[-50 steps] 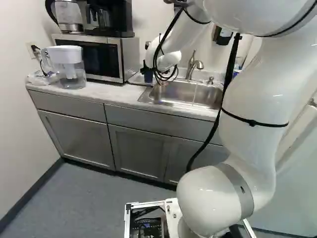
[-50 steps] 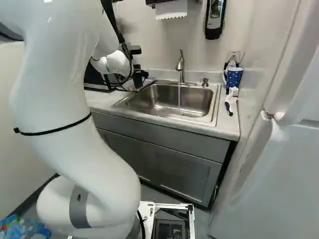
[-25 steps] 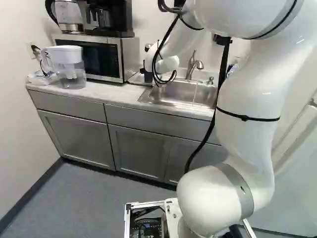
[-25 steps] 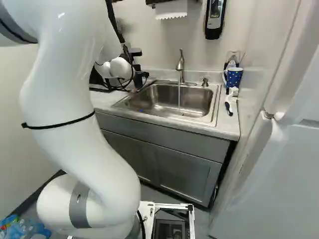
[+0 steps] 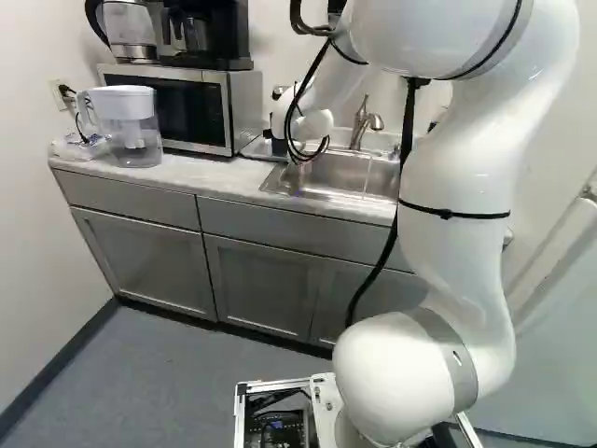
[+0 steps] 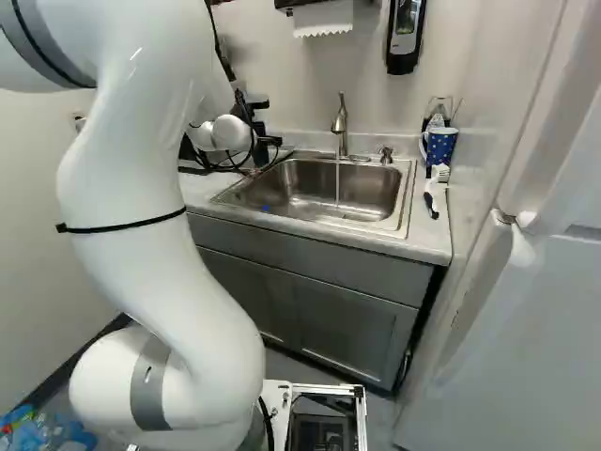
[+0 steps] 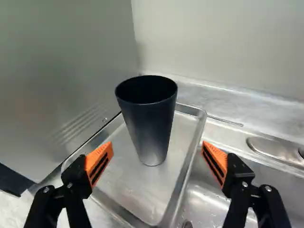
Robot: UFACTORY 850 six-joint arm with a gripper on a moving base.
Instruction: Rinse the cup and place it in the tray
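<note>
Wrist view: dark, smooth-walled cup [image 7: 154, 123], round at the mouth and tapering to a narrower base. Stands upright in a shallow rectangular metal tray [image 7: 186, 161] with rounded corners and a raised, shiny rim. Sits ahead of the gripper [image 6: 258, 127], within the span of the two fingers but beyond their tips, clear of both. Black fingers spread wide apart, with ribbed, wedge-shaped orange pads [image 7: 99, 164]. Just beside the tray, bare steel of the sink [image 7: 247, 180], dotted with droplets.

In the right base view, thin stream of water [image 6: 338, 183] falling from a curved metal faucet [image 6: 340, 120] into the basin. Near the sink, blue mug [image 6: 439, 147] with pale dots, and a brush [image 6: 432, 194] with white bristles.

In the left base view, clear pitcher [image 5: 135, 145] under a white lid, beside a boxy microwave [image 5: 187, 109].
</note>
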